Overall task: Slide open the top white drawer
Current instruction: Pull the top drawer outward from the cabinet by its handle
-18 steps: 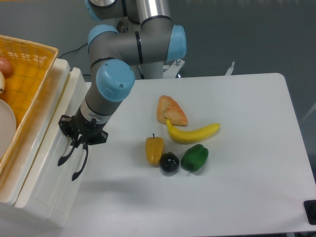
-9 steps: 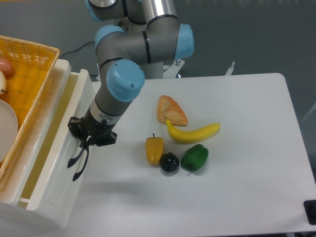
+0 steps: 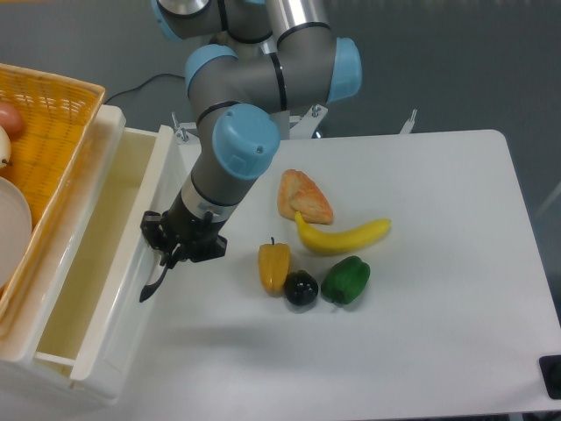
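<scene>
White tabletop [image 3: 421, 333] against a dark grey background; a cabinet stands at the table's left edge. Top white drawer [image 3: 96, 289]: pulled out toward the table centre, its interior exposed; its long axis runs from upper right to lower left along the cabinet face, and its flat front faces right, toward the produce. Gripper [image 3: 160, 276]: at the drawer front, fingers drawn close together on the white front rim, pointing down-left. Orange woven basket [image 3: 39, 132]: on top of the cabinet, behind the drawer. Mid-table group: bread piece [image 3: 304, 196], banana [image 3: 342, 235], yellow pepper [image 3: 273, 265], dark round fruit [image 3: 301, 288] and green pepper [image 3: 345, 280], well apart from the drawer.
</scene>
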Tool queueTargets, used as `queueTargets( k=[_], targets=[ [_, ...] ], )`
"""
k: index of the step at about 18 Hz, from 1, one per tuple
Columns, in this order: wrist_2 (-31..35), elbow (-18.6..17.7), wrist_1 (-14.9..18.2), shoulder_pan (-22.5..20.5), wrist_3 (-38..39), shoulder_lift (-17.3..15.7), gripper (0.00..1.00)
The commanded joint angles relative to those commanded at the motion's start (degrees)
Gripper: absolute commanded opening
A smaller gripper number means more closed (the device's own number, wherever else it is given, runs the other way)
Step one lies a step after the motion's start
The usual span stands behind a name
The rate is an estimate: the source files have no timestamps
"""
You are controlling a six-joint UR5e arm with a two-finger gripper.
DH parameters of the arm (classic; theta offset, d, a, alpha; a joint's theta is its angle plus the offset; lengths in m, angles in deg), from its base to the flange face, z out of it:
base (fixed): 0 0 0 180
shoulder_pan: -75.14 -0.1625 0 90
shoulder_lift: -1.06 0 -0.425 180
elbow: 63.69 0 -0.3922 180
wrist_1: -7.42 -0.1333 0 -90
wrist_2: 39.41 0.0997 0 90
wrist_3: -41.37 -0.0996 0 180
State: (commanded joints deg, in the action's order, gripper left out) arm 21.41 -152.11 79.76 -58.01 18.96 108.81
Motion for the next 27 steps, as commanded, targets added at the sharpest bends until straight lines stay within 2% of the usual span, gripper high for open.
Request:
queueTargets(
  k=[15,27],
  targets=[
    [1.32,0.09,0.53,-4.92,-4.04,0.53,0.07],
    [1.41,0.44,0.7,-6.77,-4.83,0.26,0.07]
  ],
)
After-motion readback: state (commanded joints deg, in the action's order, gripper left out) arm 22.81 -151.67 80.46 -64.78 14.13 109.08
